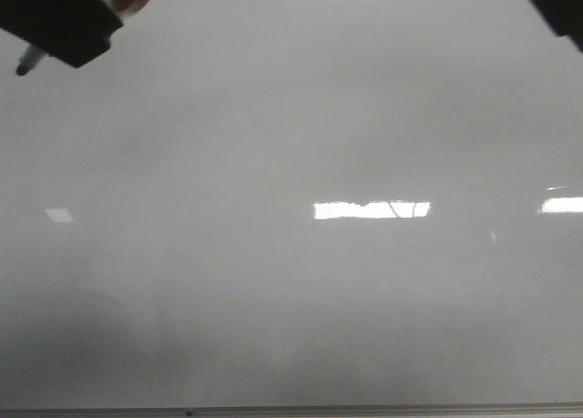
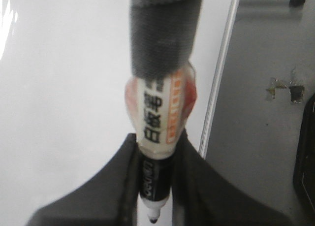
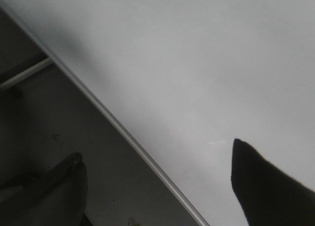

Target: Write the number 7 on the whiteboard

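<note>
The whiteboard [image 1: 273,117] is glossy pale grey and fills the front view. I cannot make out the number 7 on it; only faint thin dark lines [image 1: 394,208] cross a bright reflection. My left gripper [image 1: 68,31] is at the far left corner, shut on a whiteboard marker [image 2: 160,113]. The marker's black tip [image 1: 22,69] pokes out over the board [image 2: 59,88]. My right gripper [image 1: 557,8] is at the far right corner. It stands open [image 3: 156,149] with nothing between its fingers, straddling the board's metal edge strip [image 3: 123,132].
A metal edge strip [image 1: 273,409] runs along the board's near side. Grey floor [image 2: 261,113] lies beyond, with a dark object [image 2: 305,152]. Bright light reflections [image 1: 355,209] sit mid-board.
</note>
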{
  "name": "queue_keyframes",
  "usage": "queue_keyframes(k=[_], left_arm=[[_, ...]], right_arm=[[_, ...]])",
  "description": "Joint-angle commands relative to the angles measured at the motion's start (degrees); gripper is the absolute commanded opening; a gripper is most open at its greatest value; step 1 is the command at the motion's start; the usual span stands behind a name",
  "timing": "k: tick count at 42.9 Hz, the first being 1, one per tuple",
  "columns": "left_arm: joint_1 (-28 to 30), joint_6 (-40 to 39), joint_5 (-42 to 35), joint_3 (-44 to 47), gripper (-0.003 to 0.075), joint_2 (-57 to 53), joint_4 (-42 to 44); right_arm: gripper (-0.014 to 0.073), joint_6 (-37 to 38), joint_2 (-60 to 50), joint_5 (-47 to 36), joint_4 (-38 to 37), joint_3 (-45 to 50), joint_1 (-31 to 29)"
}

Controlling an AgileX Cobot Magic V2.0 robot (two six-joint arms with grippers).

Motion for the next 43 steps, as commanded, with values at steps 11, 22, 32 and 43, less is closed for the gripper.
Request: queue_keyframes(k=[11, 22, 32, 43], left_arm=[[-6.88, 2.47, -4.49, -1.97, -0.002, -1.36, 0.31], [-6.88, 2.55, -4.63, -1.97, -0.002, -1.36, 0.64], [-6.88, 2.55, -4.63, -1.97, -0.002, -1.36, 0.64], [-6.88, 2.55, -4.63, -1.97, -0.002, -1.36, 0.64]], right_arm=[[0.0613, -6.05, 9.29, -5.98, 0.87, -10.63, 12.54], [0.0613, -6.49, 14.07, -5.68, 1.54, -16.74, 16.63], [0.0613, -8.94, 15.06, -5.17, 3.89, -17.84, 17.45], [0.0463, -11.95, 15.06, -5.19, 8.36, -17.84, 17.45]])
